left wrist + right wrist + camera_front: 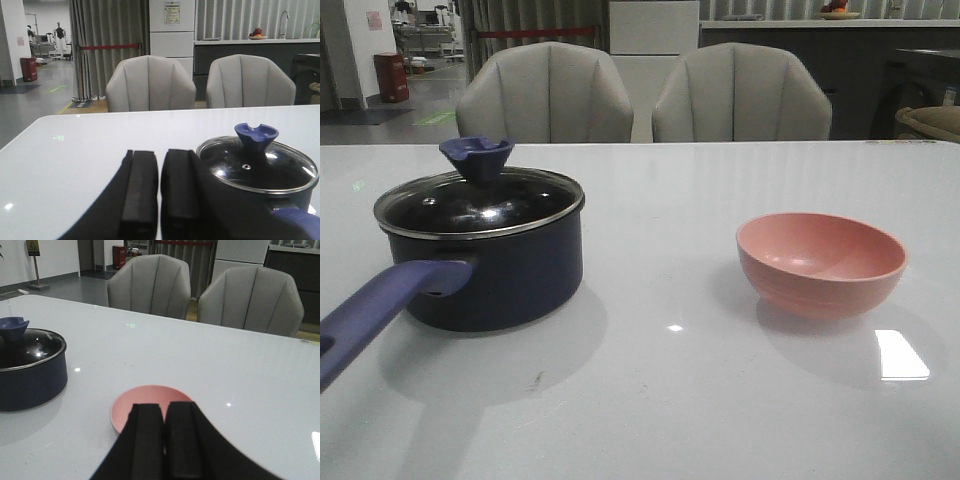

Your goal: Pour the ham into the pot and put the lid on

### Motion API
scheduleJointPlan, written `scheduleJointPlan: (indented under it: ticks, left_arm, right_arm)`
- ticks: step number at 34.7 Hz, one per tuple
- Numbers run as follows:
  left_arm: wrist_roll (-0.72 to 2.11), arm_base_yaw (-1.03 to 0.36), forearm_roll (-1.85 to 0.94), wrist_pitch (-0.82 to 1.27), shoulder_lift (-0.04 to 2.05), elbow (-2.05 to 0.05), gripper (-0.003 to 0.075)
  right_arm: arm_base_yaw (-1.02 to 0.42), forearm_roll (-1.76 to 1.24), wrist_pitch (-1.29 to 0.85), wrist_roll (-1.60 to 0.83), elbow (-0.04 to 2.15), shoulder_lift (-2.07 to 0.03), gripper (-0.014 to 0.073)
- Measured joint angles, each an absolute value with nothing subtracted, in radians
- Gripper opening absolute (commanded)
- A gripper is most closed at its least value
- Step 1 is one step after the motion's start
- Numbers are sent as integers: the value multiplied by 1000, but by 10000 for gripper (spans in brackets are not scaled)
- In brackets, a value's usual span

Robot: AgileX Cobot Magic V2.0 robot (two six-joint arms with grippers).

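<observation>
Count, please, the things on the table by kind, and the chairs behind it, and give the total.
Pot: 1
Lid, resting on the pot: 1
Pink bowl: 1
Chairs: 2
Total: 5
No ham slices can be seen; the bowl looks empty in the front view.

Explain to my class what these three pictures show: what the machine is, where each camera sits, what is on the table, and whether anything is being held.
This is a robot with two arms, each ending in a two-fingered gripper. One picture looks forward over the white table; the other two come from cameras on the wrists, so the dark fingers fill their lower edge. On the table stands a dark navy pot with its glass lid on. To its right sits an empty pink bowl. No ham is visible. The left gripper and right gripper both look shut and hold nothing.
</observation>
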State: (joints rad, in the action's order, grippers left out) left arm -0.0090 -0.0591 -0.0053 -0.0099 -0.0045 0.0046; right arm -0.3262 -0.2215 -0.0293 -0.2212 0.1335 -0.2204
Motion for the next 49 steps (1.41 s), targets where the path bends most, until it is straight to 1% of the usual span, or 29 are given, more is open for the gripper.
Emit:
scheduleJointPlan:
  ticks: [14,18,23,27,30,44,49]
  left_arm:
    - [-10,-59,-5,-10,-5,5,134]
    - [-10,-59,-5,-10,-5,5,134]
    - [-10,-59,-5,-10,-5,5,134]
    - [-10,-59,-5,-10,-5,5,134]
    - [-10,-59,-5,-10,-5,5,134]
    - [-10,-59,-5,-8,-5,5,134]
    - [-10,-59,-5,-8,-5,5,134]
  right_arm:
    - [-326,-222,-27,-221,133,-220,149]
    - [-326,-209,6,-222,117,-220,149]
    - [-254,-122,15,-223,82,-171,149]
    - [-156,-99,15,-198,24,-73,149]
    - [-112,-73,15,-164,-17,-11,149]
    - [-104,0,-29,-7,-25,11,149]
    - [-104,13,-29,10,-25,11,149]
